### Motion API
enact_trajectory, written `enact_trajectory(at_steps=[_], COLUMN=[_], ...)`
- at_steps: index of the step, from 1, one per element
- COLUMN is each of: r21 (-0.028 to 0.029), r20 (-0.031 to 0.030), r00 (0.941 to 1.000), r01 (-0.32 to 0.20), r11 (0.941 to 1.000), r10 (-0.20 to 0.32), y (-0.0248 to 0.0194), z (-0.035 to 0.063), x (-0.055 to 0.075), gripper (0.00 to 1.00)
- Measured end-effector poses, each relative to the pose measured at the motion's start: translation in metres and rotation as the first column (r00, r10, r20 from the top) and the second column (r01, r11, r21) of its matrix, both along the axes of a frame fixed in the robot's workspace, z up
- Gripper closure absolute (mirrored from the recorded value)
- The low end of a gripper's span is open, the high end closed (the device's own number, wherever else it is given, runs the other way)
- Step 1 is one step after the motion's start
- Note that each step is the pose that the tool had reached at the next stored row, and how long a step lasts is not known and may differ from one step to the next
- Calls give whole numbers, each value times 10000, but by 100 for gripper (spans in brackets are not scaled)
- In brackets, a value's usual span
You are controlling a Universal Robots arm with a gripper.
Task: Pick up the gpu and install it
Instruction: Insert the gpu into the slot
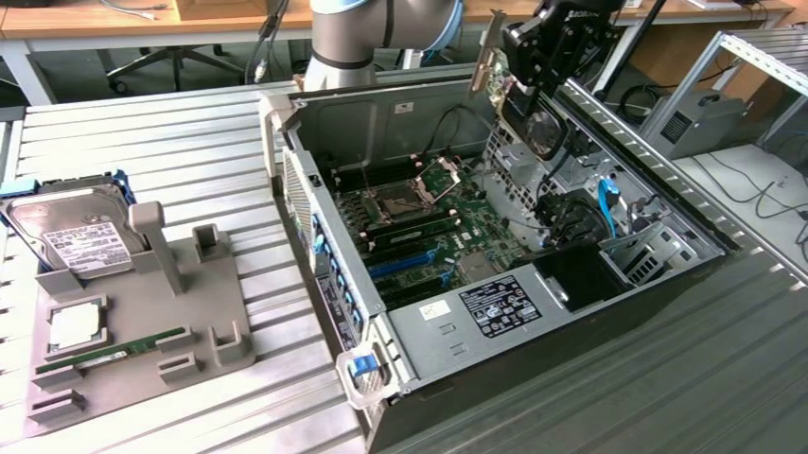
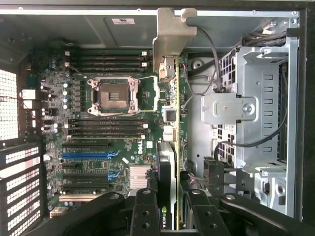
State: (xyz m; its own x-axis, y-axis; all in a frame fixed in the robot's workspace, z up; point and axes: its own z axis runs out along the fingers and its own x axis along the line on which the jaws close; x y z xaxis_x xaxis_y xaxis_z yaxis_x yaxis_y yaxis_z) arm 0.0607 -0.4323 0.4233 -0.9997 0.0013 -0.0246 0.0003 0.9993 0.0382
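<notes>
- Clearly the install step is in hand – the pick-up is done. The tool point(image 1: 540, 83) is clamped on the gpu point(image 1: 540, 128), its fingers point(image 2: 145, 211) closed narrow on either face of the card.
- The gpu point(image 2: 167, 162) hangs in the air over the open computer case point(image 1: 436, 331), clear of the bench point(image 1: 165, 142) and touching nothing but the tool point(image 2: 171, 212).
- Its silver bracket point(image 2: 171, 34) is at the end away from the tool. In the exterior view that bracket point(image 1: 483, 57) stands above the case's far rim.
- From the wrist view, the card sits over the edge of the motherboard point(image 2: 113, 123), beside the metal drive cage point(image 2: 256, 108) and apart from the blue expansion slots point(image 2: 88, 154).
- The card is not yet seated – by my reading, no part of it meets a slot.
- The card's length appears to run across the slots rather than along them, though the angle makes this uncertain.
- Seating would call for the card's contact edge squared over one slot, the bracket at the case's perforated wall, and a straight, even press.
- On the grey fixture point(image 1: 189, 312) at the exterior view's left rest the hard drive point(image 1: 79, 236) and the green memory stick point(image 1: 108, 352).
</notes>
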Motion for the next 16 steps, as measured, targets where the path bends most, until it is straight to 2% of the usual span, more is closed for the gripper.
enact_trajectory(at_steps=[9, 16], r21=[0, -1], r20=[0, 0], r00=[9995, 9966], r01=[-329, -822], r11=[9995, 9966], r10=[329, 822], y=[0, 0], z=[0, 0], x=[0, 0], gripper=[73, 73])
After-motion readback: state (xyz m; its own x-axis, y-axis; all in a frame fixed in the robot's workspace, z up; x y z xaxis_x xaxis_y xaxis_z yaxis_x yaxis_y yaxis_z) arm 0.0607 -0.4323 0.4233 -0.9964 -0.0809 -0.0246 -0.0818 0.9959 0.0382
